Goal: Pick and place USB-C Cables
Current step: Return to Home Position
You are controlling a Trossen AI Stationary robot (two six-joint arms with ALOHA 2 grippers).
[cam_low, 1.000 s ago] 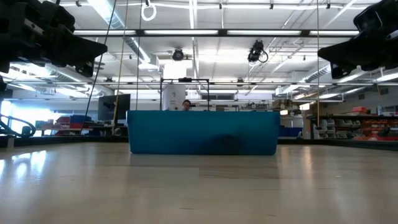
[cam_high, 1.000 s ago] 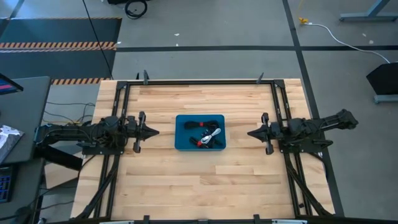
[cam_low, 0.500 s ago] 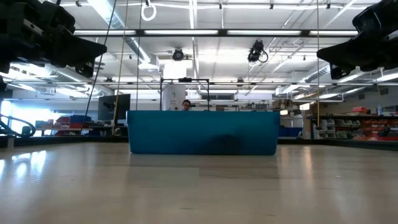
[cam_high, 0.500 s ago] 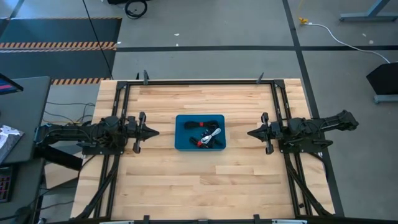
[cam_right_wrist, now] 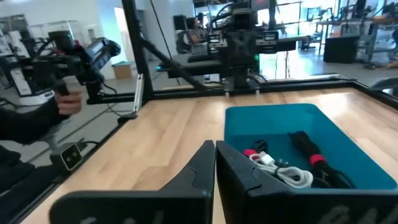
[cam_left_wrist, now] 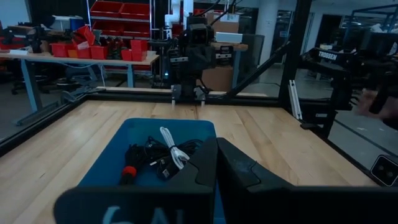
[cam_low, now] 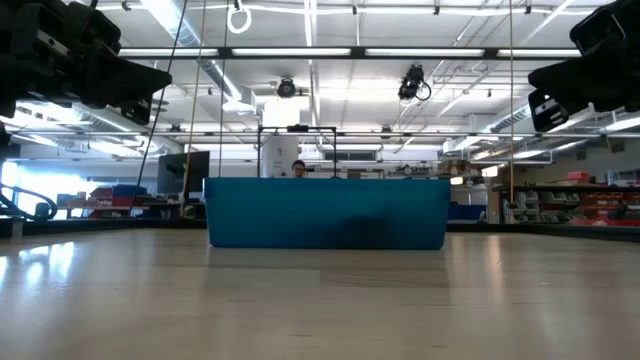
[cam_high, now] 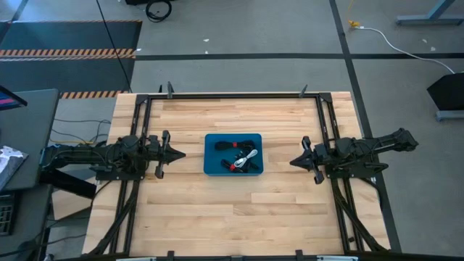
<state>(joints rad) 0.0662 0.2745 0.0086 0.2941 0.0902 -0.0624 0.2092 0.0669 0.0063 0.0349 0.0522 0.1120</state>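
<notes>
The blue rectangular plastic bin (cam_high: 209, 154) stood in the middle of the light wooden table (cam_high: 232, 217), between the two arms. Inside it lay the small coiled USB-C cables (cam_high: 238, 155), all together in one loose heap. There were several black ones, a white-grey cable (cam_left_wrist: 175, 148) lying over them, and a black cable with a red band (cam_left_wrist: 128, 170). How many black ones there were, I could not count. The left gripper (cam_high: 180, 154) hovered above the table on the left side of the bin, well apart from it. Its two fingers were pressed together and held nothing. The right gripper (cam_high: 293, 160) hung on the opposite side, also apart from the bin. It pointed toward the bin with its fingers closed on nothing.
</notes>
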